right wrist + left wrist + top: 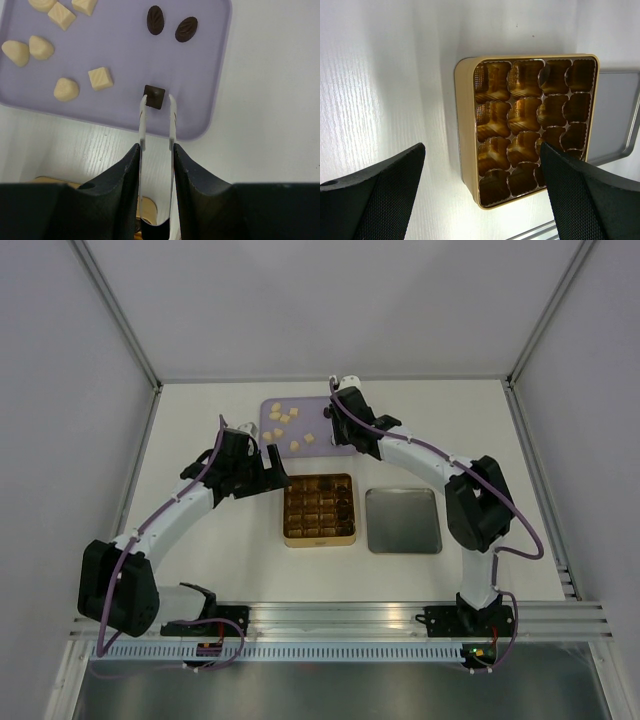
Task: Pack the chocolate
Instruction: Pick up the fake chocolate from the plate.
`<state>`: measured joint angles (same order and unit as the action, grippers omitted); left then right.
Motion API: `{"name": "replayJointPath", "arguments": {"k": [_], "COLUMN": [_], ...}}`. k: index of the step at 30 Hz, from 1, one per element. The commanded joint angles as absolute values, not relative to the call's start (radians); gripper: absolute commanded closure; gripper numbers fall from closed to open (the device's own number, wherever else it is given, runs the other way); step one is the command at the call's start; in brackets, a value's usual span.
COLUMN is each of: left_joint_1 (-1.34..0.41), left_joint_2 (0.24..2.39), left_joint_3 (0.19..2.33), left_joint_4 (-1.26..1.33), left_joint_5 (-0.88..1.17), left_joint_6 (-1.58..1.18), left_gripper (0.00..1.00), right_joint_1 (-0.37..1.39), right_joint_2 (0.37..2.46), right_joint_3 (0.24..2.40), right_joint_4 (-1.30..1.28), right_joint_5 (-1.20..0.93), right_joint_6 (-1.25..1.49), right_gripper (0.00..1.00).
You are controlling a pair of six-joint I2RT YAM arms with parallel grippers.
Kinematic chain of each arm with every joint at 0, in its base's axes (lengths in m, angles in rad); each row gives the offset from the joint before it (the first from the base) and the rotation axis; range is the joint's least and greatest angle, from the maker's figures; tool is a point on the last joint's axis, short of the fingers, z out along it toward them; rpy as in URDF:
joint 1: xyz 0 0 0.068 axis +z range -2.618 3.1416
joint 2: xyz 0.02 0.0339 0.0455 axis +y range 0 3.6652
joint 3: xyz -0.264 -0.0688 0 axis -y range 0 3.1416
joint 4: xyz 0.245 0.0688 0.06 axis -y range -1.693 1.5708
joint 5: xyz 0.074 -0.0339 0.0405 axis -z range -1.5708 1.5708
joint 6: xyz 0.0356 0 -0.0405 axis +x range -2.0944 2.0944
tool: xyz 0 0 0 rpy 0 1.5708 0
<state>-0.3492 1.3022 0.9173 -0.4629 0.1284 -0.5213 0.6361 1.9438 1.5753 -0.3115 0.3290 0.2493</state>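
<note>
Gold tin (319,508) of lined cups is seen nearest, a grey lid (403,520) just beside it on the right. Left gripper (482,165) is held wide open above the tin's left side. Right gripper (156,150) is clamped on tweezers (142,125), whose tips flank a dark square chocolate (154,96) close to the near edge of the purple tray (125,60). Pale chocolate pieces (100,78) are scattered farther back.

The lavender rectangular plastic tray (305,405) is positioned farthest back, the gold gridded square tin (319,541) just before it, and the flat grey metal lid (403,520) right of the tin. Pale cream chocolate pieces (100,78) are spread over the tray's left part, with two dark brown oval pieces (155,20) to their right. A dark brown square piece (154,96) is set near the front edge, between the tips of the metal tweezers (142,125).
</note>
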Motion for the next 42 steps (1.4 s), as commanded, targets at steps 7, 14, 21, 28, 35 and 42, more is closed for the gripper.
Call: {"name": "replayJointPath", "arguments": {"k": [7, 14, 21, 28, 35, 42], "left_joint_1": [-0.348, -0.348, -0.347, -0.345, -0.344, -0.342], "left_joint_2": [1.315, 1.316, 1.322, 1.325, 1.328, 1.331], "left_joint_3": [0.954, 0.956, 0.96, 0.962, 0.963, 0.966], "left_joint_4": [-0.457, -0.457, -0.46, -0.46, -0.462, -0.463], "left_joint_5": [0.106, 0.104, 0.103, 0.106, 0.106, 0.106], "left_joint_6": [-0.491, -0.491, -0.489, -0.491, -0.491, -0.491], "left_gripper": [0.0, 0.0, 0.0, 0.0, 0.0, 0.0], "right_joint_1": [0.615, 0.612, 0.614, 0.614, 0.614, 0.614], "right_joint_2": [1.98, 1.997, 2.022, 2.049, 2.051, 2.008], "right_joint_3": [1.631, 1.635, 1.657, 1.683, 1.687, 1.652], "right_joint_4": [-0.273, -0.27, -0.272, -0.281, -0.273, -0.229], "right_joint_5": [0.273, 0.278, 0.278, 0.282, 0.281, 0.284], "right_joint_6": [0.278, 0.282, 0.279, 0.268, 0.259, 0.244], "right_gripper": [0.63, 0.63, 0.62, 0.62, 0.64, 0.77]}}
